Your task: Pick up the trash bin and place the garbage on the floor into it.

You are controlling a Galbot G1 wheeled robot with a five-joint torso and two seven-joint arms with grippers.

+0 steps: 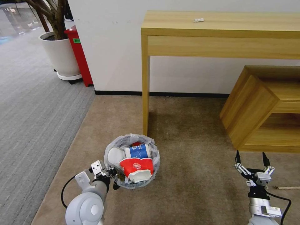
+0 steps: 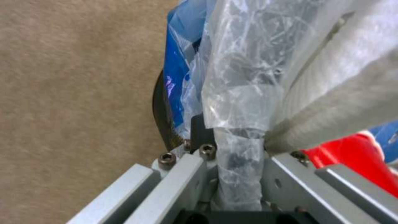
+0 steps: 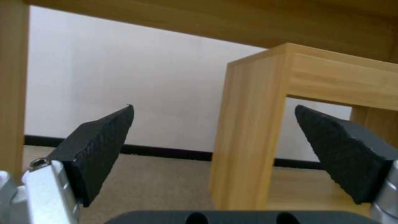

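Note:
The trash bin (image 1: 132, 160), small and round with a crinkled white bag liner, is held up off the beige floor (image 1: 193, 168) beside a desk leg. It holds a red paper cup (image 1: 137, 167), a blue-white cup (image 1: 137, 151) and a white slipper (image 1: 115, 156). My left gripper (image 1: 114, 178) is shut on the bin's near rim. In the left wrist view the bag-covered rim (image 2: 240, 102) runs between the fingers of the left gripper (image 2: 238, 149). My right gripper (image 1: 251, 157) hangs open over bare carpet, and its view shows the right gripper (image 3: 213, 109) with nothing between the pads. A wooden stick (image 1: 287, 187) lies to its right.
A wooden desk (image 1: 218, 31) stands against the wall, with a small white item (image 1: 198, 20) on top. A low wooden shelf unit (image 1: 265, 109) sits at the right. Far left are a white planter (image 1: 61, 53), a red box (image 1: 79, 56) and grey striped carpet (image 1: 31, 109).

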